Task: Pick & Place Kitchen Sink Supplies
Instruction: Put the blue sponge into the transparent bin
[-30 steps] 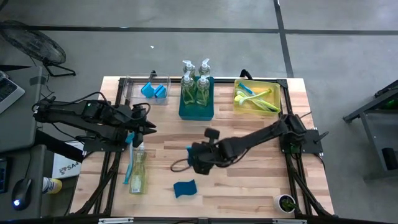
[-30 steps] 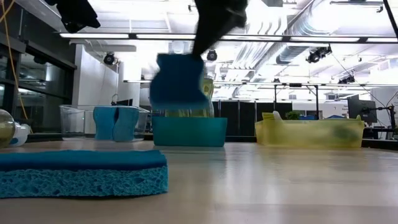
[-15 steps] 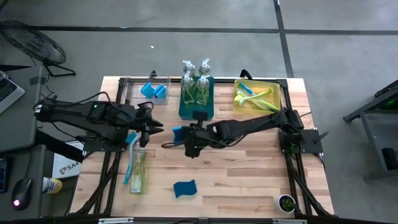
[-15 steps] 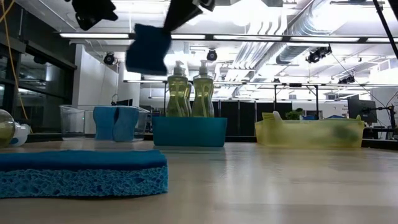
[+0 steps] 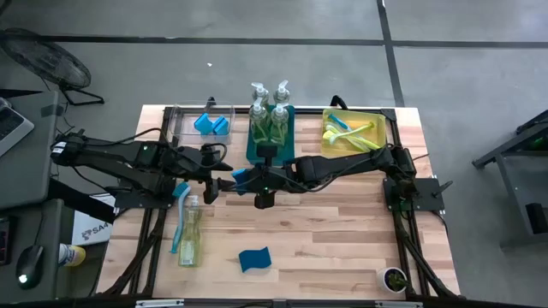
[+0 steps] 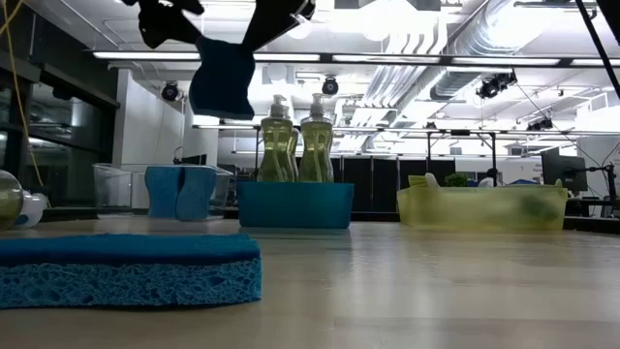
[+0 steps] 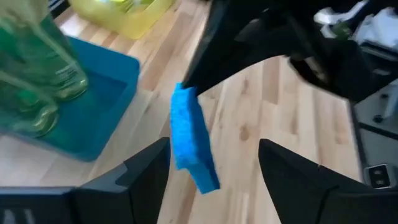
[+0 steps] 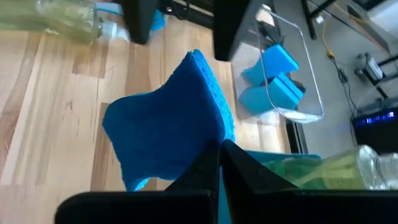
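A blue sponge hangs in the air over the table's middle, with my right gripper shut on it. My left gripper is open. In the left wrist view its two fingers stand on either side of the sponge without touching it. A second blue sponge lies flat near the table's front edge. A soap bottle lies on its side at the front left, with a blue brush beside it. My right gripper pinches one end of the sponge between its two shut fingers. The fingers come from the table's right, slanting down. The sponge stands on edge beyond the fingertips, lifted clear of the table, its free end between my left gripper's open fingers.
At the back stand a clear bin with blue sponges, a teal bin with soap bottles and a yellow bin with brushes. Bare wood lies to the front right.
My right gripper has risen and carried the sponge toward the table's left and far side, rolling as it went, up to my left gripper. My left gripper has moved toward the table's right to meet the sponge, and its fingers stand wider apart.
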Motion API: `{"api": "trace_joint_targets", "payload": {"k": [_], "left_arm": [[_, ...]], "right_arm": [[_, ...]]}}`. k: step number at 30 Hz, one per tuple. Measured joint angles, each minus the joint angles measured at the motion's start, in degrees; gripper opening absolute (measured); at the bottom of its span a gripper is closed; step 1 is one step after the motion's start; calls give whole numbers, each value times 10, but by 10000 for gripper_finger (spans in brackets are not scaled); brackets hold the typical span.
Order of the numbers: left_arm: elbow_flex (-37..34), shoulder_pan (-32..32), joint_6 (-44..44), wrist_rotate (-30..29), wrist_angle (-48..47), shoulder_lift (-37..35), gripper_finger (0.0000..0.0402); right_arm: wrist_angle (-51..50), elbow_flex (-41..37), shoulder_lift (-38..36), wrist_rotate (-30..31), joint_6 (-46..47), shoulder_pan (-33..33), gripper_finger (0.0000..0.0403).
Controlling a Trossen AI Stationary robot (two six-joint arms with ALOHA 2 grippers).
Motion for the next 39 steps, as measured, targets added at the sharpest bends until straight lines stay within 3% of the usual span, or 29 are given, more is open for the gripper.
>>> {"api": "trace_joint_targets", "payload": {"k": [6, 16, 25, 30, 39], "left_arm": [[21, 11, -11, -22, -37, 16, 243], [77, 69, -20, 88, -71, 95, 243], [110, 68, -27, 96, -114, 155, 239], [126, 68, -32, 82, -125, 162, 199], [139, 68, -35, 69, -143, 162, 82]], "right_arm": [[2, 0, 0, -9, -70, -3, 0], [4, 0, 0, -20, -134, -10, 0], [1, 0, -1, -24, -160, -21, 0], [-7, 0, -1, -31, -161, -22, 0], [-11, 0, -1, -33, -162, -22, 0]]}}
